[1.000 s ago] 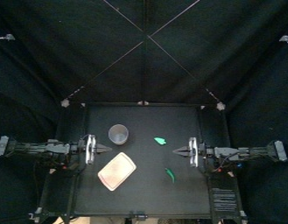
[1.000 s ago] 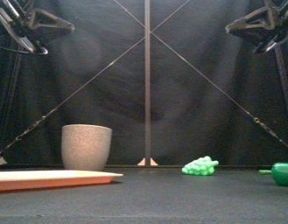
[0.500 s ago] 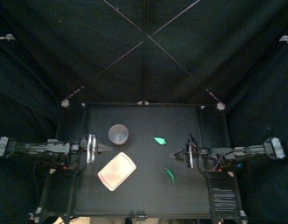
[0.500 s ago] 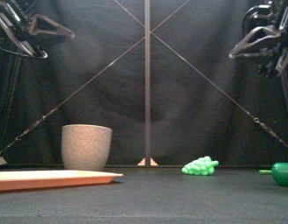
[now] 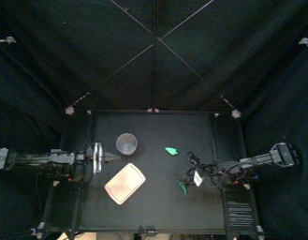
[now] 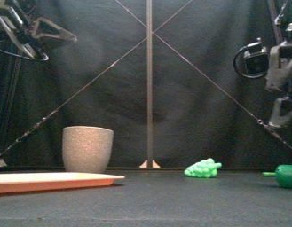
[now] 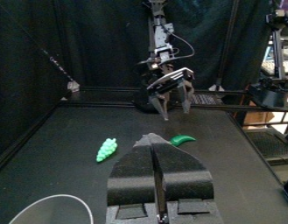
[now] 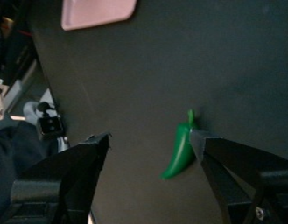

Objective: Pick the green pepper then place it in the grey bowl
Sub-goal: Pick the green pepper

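Right gripper (image 8: pixel 152 138), jaws spread wide and holding nothing, hangs low over the green pepper (image 8: pixel 179 150), which lies flat on the table's front right quarter, touching nothing else; the left gripper (image 7: pixel 157 149), clamped on empty air, rests at the table's left edge. Slim, curved and glossy, the pepper looks like a light, hard plastic toy, stiff enough for a firm pinch but likely to skid or roll if caught near either tapering end. The best hold appears to be across its narrow body at mid-length, and the jaws stand one to each side of it, though it sits nearer one jaw than the other. Black curtains (image 5: pixel 154 56) close in the booth. The black table (image 5: pixel 156 127) is flat, dull and bare around the pepper, leaving room to come down. The pink tray (image 5: pixel 124 183) lies to the pepper's left, the grey bowl (image 5: pixel 126 142) stands upright behind the tray with its mouth open, and a small bunch of green grapes (image 5: pixel 171 151) sits just behind the pepper, apart from it
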Robot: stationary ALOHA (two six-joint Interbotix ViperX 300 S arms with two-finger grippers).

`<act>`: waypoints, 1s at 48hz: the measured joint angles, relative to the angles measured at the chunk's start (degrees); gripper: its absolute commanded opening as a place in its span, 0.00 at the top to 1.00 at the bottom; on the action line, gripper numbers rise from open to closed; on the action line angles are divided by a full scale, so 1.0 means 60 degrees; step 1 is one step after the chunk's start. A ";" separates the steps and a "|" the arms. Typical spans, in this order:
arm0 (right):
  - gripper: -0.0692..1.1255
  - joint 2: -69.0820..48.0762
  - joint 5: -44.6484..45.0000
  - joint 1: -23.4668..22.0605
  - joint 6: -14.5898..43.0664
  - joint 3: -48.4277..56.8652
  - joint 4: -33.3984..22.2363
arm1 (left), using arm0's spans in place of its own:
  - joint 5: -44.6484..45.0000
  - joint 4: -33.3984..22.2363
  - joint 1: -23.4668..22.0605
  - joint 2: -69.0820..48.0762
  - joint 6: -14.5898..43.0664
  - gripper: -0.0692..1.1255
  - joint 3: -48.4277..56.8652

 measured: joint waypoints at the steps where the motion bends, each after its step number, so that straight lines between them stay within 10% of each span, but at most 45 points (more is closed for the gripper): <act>1: 0.07 0.0059 0.0117 0.0044 0.0161 0.0000 0.0015 | 0.0000 0.0000 0.0000 0.0000 0.0000 0.87 0.0015; 24: 0.07 0.2271 0.1274 0.0103 0.2212 -0.0806 -0.0806 | 0.0000 -0.0015 0.0073 0.0000 0.0000 0.87 0.0000; 48: 0.15 0.4351 0.1406 0.0146 0.2197 -0.1787 -0.1040 | 0.0000 -0.0029 0.0059 0.0000 0.0000 0.87 0.0000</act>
